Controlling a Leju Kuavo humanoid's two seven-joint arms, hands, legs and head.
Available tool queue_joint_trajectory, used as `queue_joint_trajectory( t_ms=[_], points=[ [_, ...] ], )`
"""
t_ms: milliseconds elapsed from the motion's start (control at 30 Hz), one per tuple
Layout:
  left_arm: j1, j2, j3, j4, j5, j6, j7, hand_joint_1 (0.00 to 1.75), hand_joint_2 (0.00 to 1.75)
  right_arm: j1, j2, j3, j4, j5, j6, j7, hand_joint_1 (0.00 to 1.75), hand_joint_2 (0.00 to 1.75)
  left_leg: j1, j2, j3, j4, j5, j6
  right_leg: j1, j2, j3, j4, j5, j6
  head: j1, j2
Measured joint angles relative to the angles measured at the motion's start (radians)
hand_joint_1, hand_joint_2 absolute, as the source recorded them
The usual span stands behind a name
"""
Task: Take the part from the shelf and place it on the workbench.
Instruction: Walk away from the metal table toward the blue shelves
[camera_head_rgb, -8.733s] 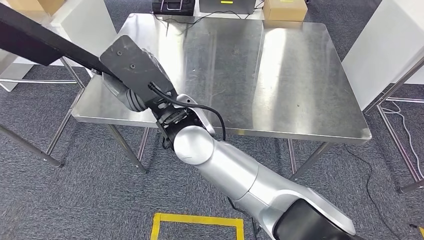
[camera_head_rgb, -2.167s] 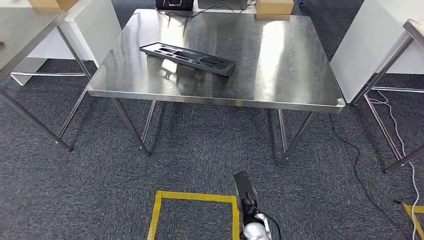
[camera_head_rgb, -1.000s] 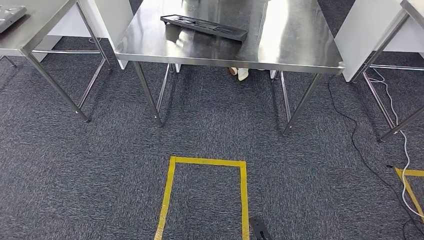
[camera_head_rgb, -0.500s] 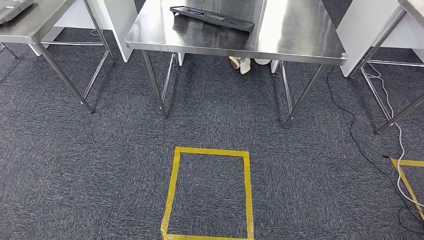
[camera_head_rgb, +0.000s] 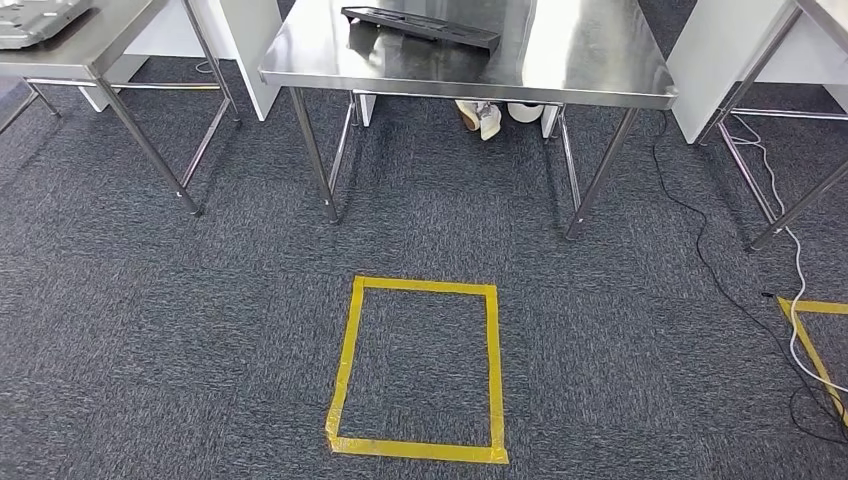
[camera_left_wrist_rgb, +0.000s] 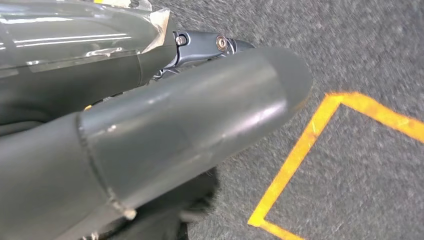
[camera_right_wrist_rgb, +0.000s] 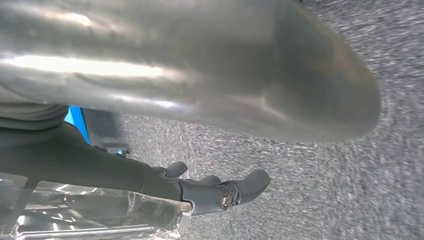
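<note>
Since a second ago the view has pulled back from the workbench, so the part now sits farther up the frame, lying flat on the steel top, a long black tray with recesses, running left to right. Both hands hang over carpet: the left hand and right hand hold nothing, fingers loose and apart, well away from the part.

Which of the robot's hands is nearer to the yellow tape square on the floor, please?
Left, probably. The left hand hangs just beside a corner of the yellow tape square; the right hand has carpet around it.
</note>
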Motion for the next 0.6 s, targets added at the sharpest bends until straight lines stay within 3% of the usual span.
queue_joint_trajectory(
  t_ms=[67,100,167,200,233,300,333,367,400,433,500,533,600],
  points=[
    [-0.003,0.0,0.0,0.0,0.0,0.0,0.0,0.0,0.0,-0.001,0.0,-0.001,0.0,0.001,0.0,0.0,0.0,0.0,-0.001,-0.004,0.086,-0.125,-0.015,0.005,0.002,-0.001,-0.025,0.021,0.011,0.013,0.002,0.0],
    [-0.004,0.0,0.0,0.0,0.0,-0.001,0.0,0.0,0.0,-0.001,-0.001,-0.002,0.0,0.002,0.0,0.0,0.0,0.0,-0.004,-0.007,0.101,-0.157,-0.028,0.012,0.004,-0.002,-0.03,0.026,0.018,0.021,0.003,0.0],
    [-0.004,0.0,0.0,0.001,0.0,-0.001,-0.001,0.0,0.0,-0.001,-0.002,-0.005,0.001,0.002,0.0,0.0,0.0,0.0,-0.011,-0.006,0.089,-0.166,-0.018,0.035,0.004,-0.003,-0.037,0.026,0.034,0.036,0.005,0.0],
    [-0.004,-0.001,0.0,0.002,0.0,-0.001,-0.001,0.0,0.0,0.0,-0.003,-0.006,0.002,0.002,0.0,0.0,0.0,0.0,-0.012,-0.003,0.077,-0.168,-0.007,0.049,0.003,-0.001,-0.046,0.032,0.028,0.039,0.004,0.0],
    [-0.005,0.0,0.0,0.002,0.0,-0.002,0.0,0.0,0.0,0.001,-0.003,-0.007,0.003,0.002,0.0,0.001,0.0,0.0,-0.012,0.0,0.063,-0.17,0.008,0.063,0.001,0.001,-0.058,0.051,0.003,0.037,0.005,0.0],
    [-0.006,0.0,0.0,0.002,0.0,-0.002,0.0,0.0,0.0,0.002,-0.004,-0.009,0.004,0.001,0.0,0.001,0.0,0.0,-0.012,0.003,0.026,-0.172,0.04,0.078,-0.003,0.007,-0.092,0.142,-0.092,0.025,0.007,0.0],
    [-0.005,0.001,0.0,0.002,0.0,-0.002,0.0,0.0,0.0,0.002,-0.005,-0.009,0.004,0.001,0.0,0.001,0.0,0.0,-0.012,0.005,0.006,-0.171,0.056,0.08,-0.005,0.008,-0.105,0.206,-0.138,0.023,0.01,0.0],
    [-0.005,0.001,0.0,0.002,0.0,-0.002,-0.001,0.0,0.0,0.002,-0.005,-0.01,0.004,0.001,0.0,0.001,0.0,0.0,-0.012,0.005,-0.012,-0.171,0.07,0.079,-0.006,0.009,-0.112,0.263,-0.165,0.027,0.01,0.0],
    [-0.005,0.0,0.0,0.003,-0.001,-0.002,-0.002,0.0,0.0,0.001,-0.007,-0.01,0.004,0.001,0.0,0.001,0.0,0.0,-0.012,0.007,-0.031,-0.17,0.085,0.076,-0.007,0.009,-0.106,0.304,-0.167,0.037,0.01,0.0],
    [-0.004,0.0,0.0,0.003,-0.001,-0.002,-0.003,0.0,0.0,0.001,-0.008,-0.01,0.004,0.001,0.0,0.001,0.0,0.0,-0.011,0.008,-0.05,-0.169,0.099,0.072,-0.009,0.01,-0.085,0.316,-0.146,0.051,0.01,0.0],
    [-0.004,-0.001,0.0,0.003,-0.002,-0.001,-0.008,0.0,0.0,0.0,-0.01,-0.011,0.004,0.001,0.0,0.001,0.0,0.0,-0.009,0.009,-0.084,-0.168,0.129,0.061,-0.012,0.01,0.005,0.244,-0.094,0.072,0.01,0.0],
    [-0.004,-0.001,-0.001,0.003,-0.003,-0.001,-0.011,0.0,0.0,0.0,-0.011,-0.011,0.004,0.001,-0.001,0.002,0.0,0.0,-0.011,0.009,-0.096,-0.166,0.142,0.055,-0.011,0.011,0.073,0.163,-0.093,0.071,0.011,0.0],
    [-0.005,-0.002,-0.001,0.003,-0.006,0.0,-0.014,0.0,0.0,-0.001,-0.011,-0.012,0.004,0.002,-0.001,0.002,0.0,0.0,-0.015,0.01,-0.108,-0.165,0.165,0.042,-0.006,0.012,0.176,0.008,-0.136,0.052,0.01,0.0]
  ],
)
